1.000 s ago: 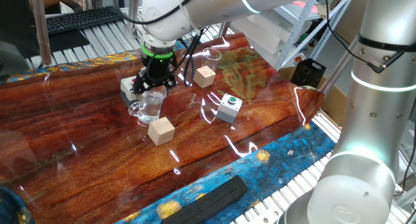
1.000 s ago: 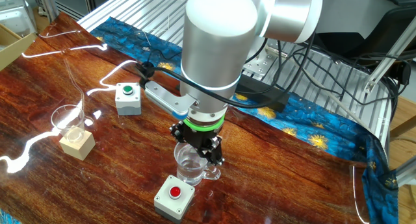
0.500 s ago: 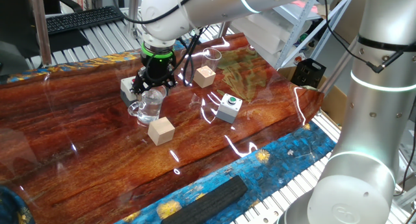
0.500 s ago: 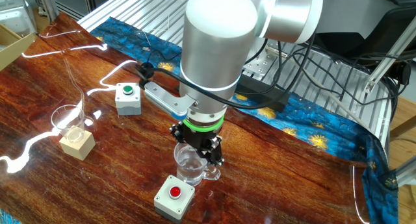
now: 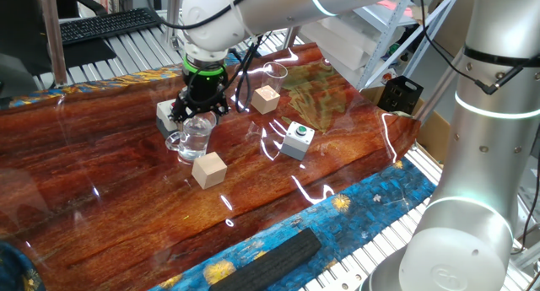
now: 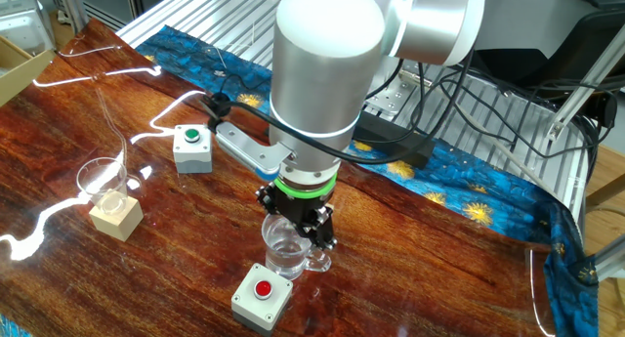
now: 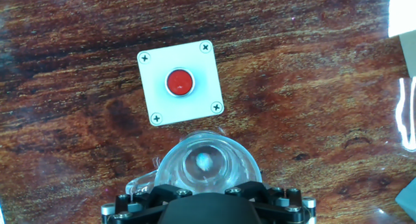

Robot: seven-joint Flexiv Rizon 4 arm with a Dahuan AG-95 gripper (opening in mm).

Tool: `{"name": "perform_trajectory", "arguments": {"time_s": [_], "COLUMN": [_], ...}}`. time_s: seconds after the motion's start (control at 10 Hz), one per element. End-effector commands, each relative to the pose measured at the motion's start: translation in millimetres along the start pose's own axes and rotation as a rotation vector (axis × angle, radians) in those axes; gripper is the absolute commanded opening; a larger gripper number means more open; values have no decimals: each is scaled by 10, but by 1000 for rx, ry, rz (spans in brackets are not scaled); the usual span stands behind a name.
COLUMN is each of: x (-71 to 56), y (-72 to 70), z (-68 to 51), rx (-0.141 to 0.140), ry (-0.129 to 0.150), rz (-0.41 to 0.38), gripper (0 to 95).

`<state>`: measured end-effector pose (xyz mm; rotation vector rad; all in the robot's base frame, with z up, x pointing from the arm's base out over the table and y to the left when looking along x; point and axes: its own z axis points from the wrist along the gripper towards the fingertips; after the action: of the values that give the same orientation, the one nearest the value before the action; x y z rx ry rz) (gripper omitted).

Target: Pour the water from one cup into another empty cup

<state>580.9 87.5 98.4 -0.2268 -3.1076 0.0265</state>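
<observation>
Gripper poised over the handled mug, grasp not yet made

Nearest in the hand view, the gripper (image 7: 209, 208) is held straight down with its jaws spread wide, nothing pinched, around the glass mug (image 6: 290, 249), in which a little water (image 7: 205, 161) is seen. A red-button box (image 7: 181, 83) lies just beside the mug at 12 o'clock, so a centred, level closure is advised. Farthest, the empty cup (image 6: 102, 181) is found well apart at 9 o'clock in the other fixed view, on top of a wooden cube (image 6: 115, 216).

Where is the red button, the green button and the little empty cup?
red button (image 7: 180, 82), hand view, on its red cap.
green button (image 6: 192, 136), the other fixed view, on its green cap.
little empty cup (image 6: 102, 181), the other fixed view, on its glass wall.
</observation>
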Motion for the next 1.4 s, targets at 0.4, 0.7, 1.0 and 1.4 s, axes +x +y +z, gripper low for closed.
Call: {"name": "perform_trajectory", "arguments": {"time_s": [0.4, 0.7, 1.0, 1.4], "x": [6, -17, -33, -44], "y": [12, 36, 62, 78], "z": [9, 37, 68, 88], "rx": [-9, -19, -22, -26], "ry": [-12, -12, -14, -17], "rz": [24, 19, 14, 11], "gripper": [950, 950, 950, 950]}}
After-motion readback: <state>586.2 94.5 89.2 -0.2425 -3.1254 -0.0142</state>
